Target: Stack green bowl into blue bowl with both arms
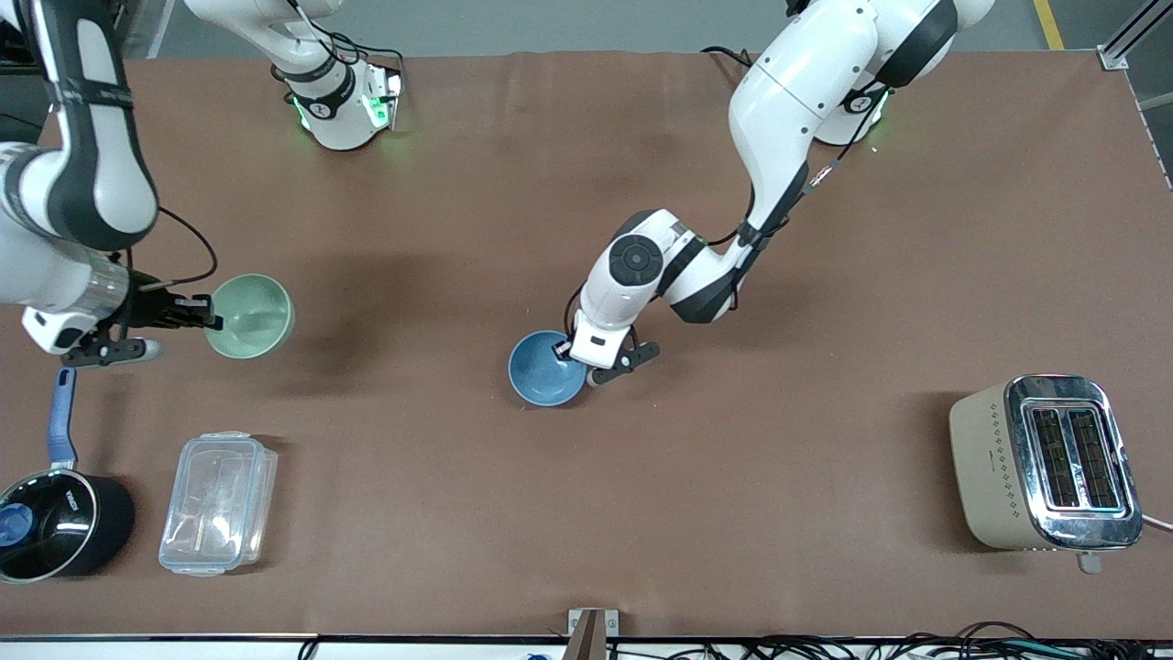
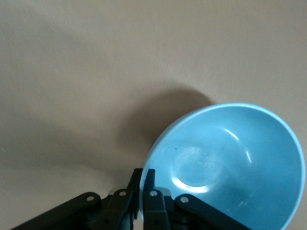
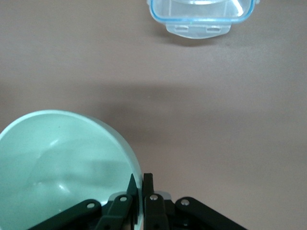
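Note:
The pale mint-green bowl (image 1: 252,316) hangs tilted above the table toward the right arm's end. My right gripper (image 1: 213,321) is shut on its rim, one finger inside and one outside, as the right wrist view shows for the gripper (image 3: 140,178) and the bowl (image 3: 57,163). The sky-blue bowl (image 1: 545,368) is near the middle of the table. My left gripper (image 1: 575,353) is shut on its rim, which the left wrist view also shows for the gripper (image 2: 143,173) and the bowl (image 2: 230,163). The blue bowl looks tilted; I cannot tell if it touches the table.
A black saucepan with a blue handle (image 1: 55,522) and a clear plastic container (image 1: 218,502) lie nearer the front camera than the green bowl. The container also shows in the right wrist view (image 3: 201,12). A beige toaster (image 1: 1045,463) stands toward the left arm's end.

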`<state>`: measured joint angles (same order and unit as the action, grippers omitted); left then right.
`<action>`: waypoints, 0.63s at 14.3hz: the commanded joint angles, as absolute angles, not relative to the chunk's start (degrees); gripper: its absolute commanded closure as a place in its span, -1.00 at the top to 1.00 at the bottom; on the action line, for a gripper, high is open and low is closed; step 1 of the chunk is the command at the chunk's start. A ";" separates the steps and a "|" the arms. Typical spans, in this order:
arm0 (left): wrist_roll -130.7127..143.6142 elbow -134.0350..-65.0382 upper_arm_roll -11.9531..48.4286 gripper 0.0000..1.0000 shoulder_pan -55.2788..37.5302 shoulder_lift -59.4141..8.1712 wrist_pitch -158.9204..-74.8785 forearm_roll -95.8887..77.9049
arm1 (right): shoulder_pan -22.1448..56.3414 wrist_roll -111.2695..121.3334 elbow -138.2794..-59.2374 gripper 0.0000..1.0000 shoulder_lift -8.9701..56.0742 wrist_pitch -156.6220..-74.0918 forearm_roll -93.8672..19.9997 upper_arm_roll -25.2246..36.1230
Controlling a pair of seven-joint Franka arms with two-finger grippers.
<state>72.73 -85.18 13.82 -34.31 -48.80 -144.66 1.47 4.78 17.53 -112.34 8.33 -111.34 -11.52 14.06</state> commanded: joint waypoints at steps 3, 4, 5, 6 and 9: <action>73.92 -83.41 12.14 1.00 -34.72 -48.35 -143.97 3.25 | 5.71 1.96 -108.10 -1.00 9.05 -105.64 -12.13 5.12; 73.92 -83.41 10.82 1.00 -34.63 -46.86 -143.18 4.47 | 5.63 -1.02 -108.11 -1.00 9.05 -105.91 -12.13 2.40; 73.57 -83.32 8.98 1.00 -34.45 -44.41 -139.78 6.74 | 5.80 -2.79 -108.11 -1.00 9.23 -106.08 -11.95 0.55; 73.39 -82.80 8.27 1.00 -33.84 -42.30 -135.48 8.94 | 6.24 -4.29 -108.02 -1.00 9.40 -106.87 -11.87 -1.04; 66.22 -80.16 8.26 1.00 -27.45 -36.67 -124.40 12.30 | 8.69 -15.96 -108.28 -1.00 10.54 -112.39 -11.52 -7.27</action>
<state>70.98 -79.61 8.25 -31.61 -41.91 -131.10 10.35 7.58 -9.35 -108.84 9.48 -109.94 -11.54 -3.71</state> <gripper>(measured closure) 0.093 0.943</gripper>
